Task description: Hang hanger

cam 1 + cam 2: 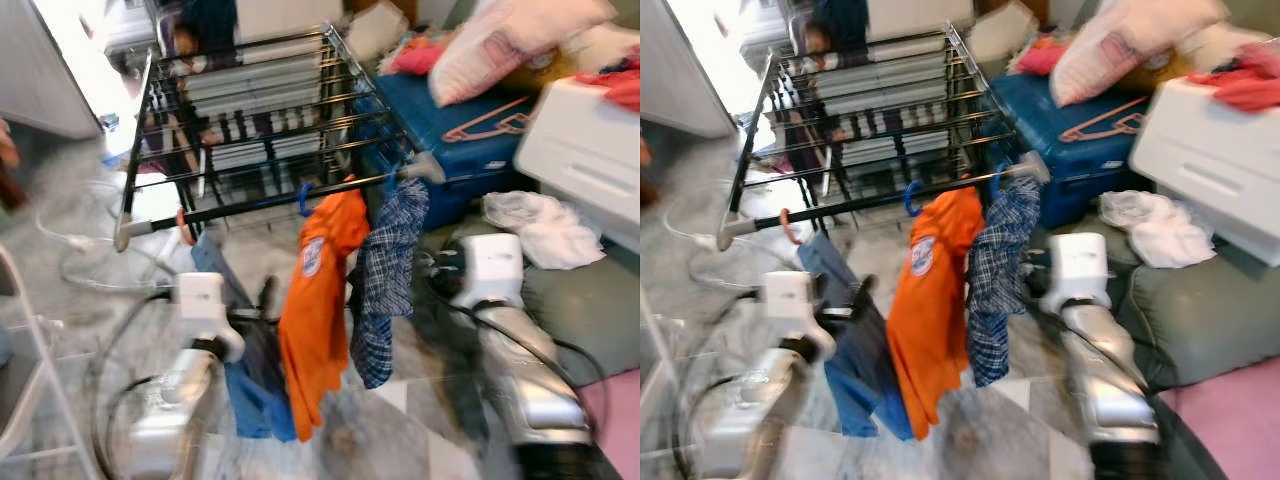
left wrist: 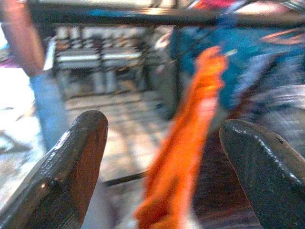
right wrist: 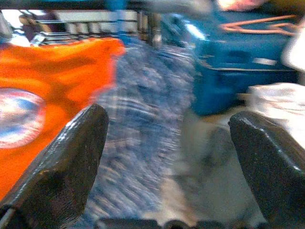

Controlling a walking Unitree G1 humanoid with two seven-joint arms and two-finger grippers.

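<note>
Motion blur all over. Nearest, lower left of frame, the left gripper: fingers spread apart, nothing between them, aimed at the hanging clothes. Lower right, the right gripper: also spread wide and empty, facing the plaid shirt.

Middle of frame: three garments hang from the front rail of the drying rack. Left one is a blue garment, with what looks like an orange hook over the rail, though blurred. Centre is the orange shirt on a blue hanger hooked on the rail. Right is the plaid shirt, just beside the orange one, near the rail's end cap; its hook is hard to make out.

Judgement: hanging looks done for these three, since both grippers are empty and apart from the clothes. What may be left is a spare pink hanger lying on the blue suitcase in the upper right, well apart from both grippers.

Around: white cloth on the green cushion right of the rack, pillow at top right, white box at right edge. Cables loop on the floor at lower left; these and the hanging clothes crowd the path forward.
</note>
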